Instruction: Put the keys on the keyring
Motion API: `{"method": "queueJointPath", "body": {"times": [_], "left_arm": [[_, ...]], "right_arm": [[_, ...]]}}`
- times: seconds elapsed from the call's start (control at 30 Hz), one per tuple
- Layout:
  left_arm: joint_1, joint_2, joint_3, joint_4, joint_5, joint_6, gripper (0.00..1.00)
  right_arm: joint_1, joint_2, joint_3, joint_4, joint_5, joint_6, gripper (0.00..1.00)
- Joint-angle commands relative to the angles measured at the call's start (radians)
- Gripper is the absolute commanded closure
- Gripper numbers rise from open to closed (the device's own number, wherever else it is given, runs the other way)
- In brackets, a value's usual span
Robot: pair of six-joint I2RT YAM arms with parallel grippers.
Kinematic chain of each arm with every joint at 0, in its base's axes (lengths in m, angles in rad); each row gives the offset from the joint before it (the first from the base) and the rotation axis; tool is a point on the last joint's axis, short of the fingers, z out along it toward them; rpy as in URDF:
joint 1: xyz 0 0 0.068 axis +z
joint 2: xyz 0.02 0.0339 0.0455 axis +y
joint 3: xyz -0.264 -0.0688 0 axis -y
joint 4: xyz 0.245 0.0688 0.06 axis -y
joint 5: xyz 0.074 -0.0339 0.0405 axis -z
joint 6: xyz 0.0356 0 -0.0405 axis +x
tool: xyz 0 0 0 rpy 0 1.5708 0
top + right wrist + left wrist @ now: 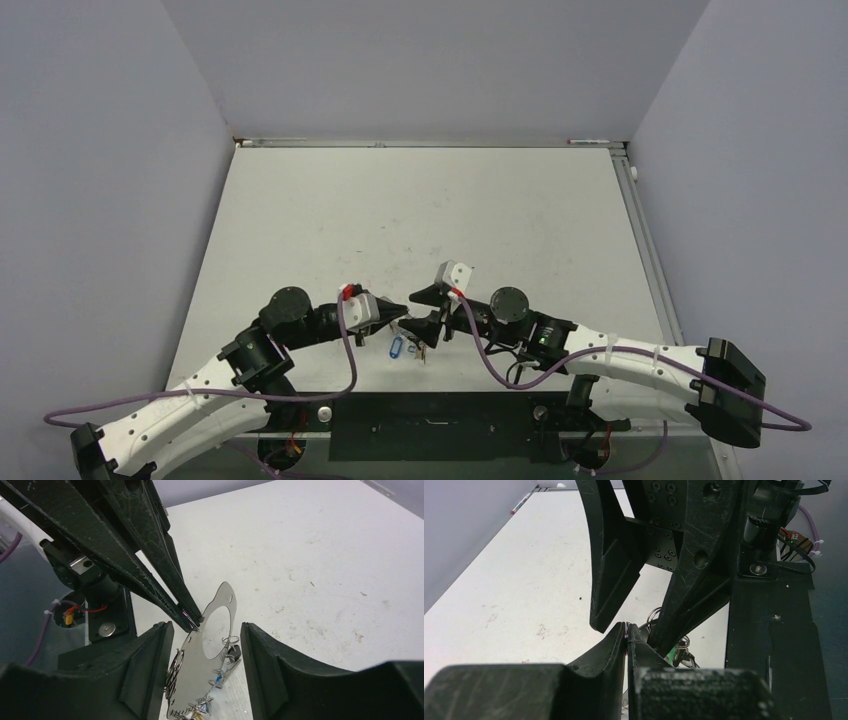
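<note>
Presently: keyring (199,652), a thin flat silver loop, is held off the desk (310,555) by its rim in the left jaws, which are pressed together on it. Keys (218,679), small with coloured heads, dangle clustered beneath. Right jaws are spread, straddling loop and keys, apparently touching neither. Handling, judged: light, stiff, slick metal; keys swing freely; grip one by its head.

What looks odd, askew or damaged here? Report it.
Nothing looks damaged or spilled. The left tool is shut on the keyring, holding it tilted with the keys dangling below, between the open fingers of the right tool. The table shows only scuffs.
</note>
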Motion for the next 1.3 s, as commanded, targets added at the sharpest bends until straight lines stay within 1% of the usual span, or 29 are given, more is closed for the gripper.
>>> {"method": "queueJointPath", "body": {"times": [0.0, 0.1, 0.2, 0.4, 0.5, 0.67, 0.7, 0.77, 0.83, 0.93, 1.1, 1.27], "left_arm": [[0.006, -0.012, 0.023, 0.092, 0.026, -0.022, 1.00], [0.006, -0.014, 0.021, 0.097, 0.033, -0.028, 1.00], [0.008, -0.017, 0.019, 0.100, 0.045, -0.032, 1.00], [0.018, -0.027, 0.009, 0.137, 0.107, -0.065, 1.00], [0.028, -0.037, 0.003, 0.168, 0.137, -0.094, 1.00], [0.078, -0.056, -0.010, 0.250, 0.206, -0.177, 1.00], [0.091, -0.054, -0.013, 0.270, 0.226, -0.221, 1.00], [0.117, -0.041, -0.015, 0.301, 0.273, -0.265, 1.00], [0.136, -0.023, -0.009, 0.318, 0.312, -0.295, 1.00], [0.149, 0.002, 0.001, 0.319, 0.375, -0.300, 1.00], [0.150, 0.010, -0.003, 0.323, 0.409, -0.299, 1.00], [0.150, 0.019, -0.007, 0.336, 0.440, -0.308, 1.00]], "right_arm": [[0.012, 0.006, 0.035, 0.094, 0.071, -0.038, 0.49], [0.015, 0.017, 0.036, 0.084, 0.064, -0.061, 0.57], [0.019, 0.012, 0.006, 0.134, 0.020, -0.079, 0.64], [0.021, -0.004, -0.058, 0.267, -0.061, -0.109, 0.69], [0.021, -0.011, -0.069, 0.283, -0.082, -0.147, 0.71], [0.021, -0.033, -0.098, 0.311, -0.108, -0.199, 0.74], [0.021, -0.037, -0.102, 0.316, -0.112, -0.203, 0.75], [0.021, -0.042, -0.111, 0.324, -0.123, -0.215, 0.79], [0.021, -0.046, -0.118, 0.342, -0.128, -0.218, 0.80], [0.021, -0.055, -0.127, 0.365, -0.121, -0.218, 0.80], [0.019, -0.058, -0.126, 0.383, -0.095, -0.215, 0.78], [0.019, -0.044, -0.112, 0.383, -0.089, -0.218, 0.78]]}}
